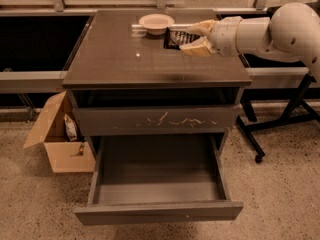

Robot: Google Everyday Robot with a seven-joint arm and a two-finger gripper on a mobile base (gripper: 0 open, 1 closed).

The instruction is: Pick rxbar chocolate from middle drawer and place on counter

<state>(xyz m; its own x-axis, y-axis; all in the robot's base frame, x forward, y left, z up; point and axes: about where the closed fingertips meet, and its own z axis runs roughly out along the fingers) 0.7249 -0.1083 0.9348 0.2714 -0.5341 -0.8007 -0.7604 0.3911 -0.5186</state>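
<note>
The rxbar chocolate [173,38] is clamped between the two fingers of the claw [187,39], which grips its right end. The bar hangs low over the back right part of the worktop [125,59], just beside the pale bowl [156,21]; whether it touches the glossy surface I cannot tell. Held flat and low like this, it looks ready to be set down, so the placing step seems close. The pale arm [260,34] reaches in from the right. Below, the middle drawer [160,212] stands pulled out, showing only its bare bottom, under a shut drawer front with pale scratches [170,120]. An open cardboard box [57,144] sits on the speckled floor [280,194] to the left
</note>
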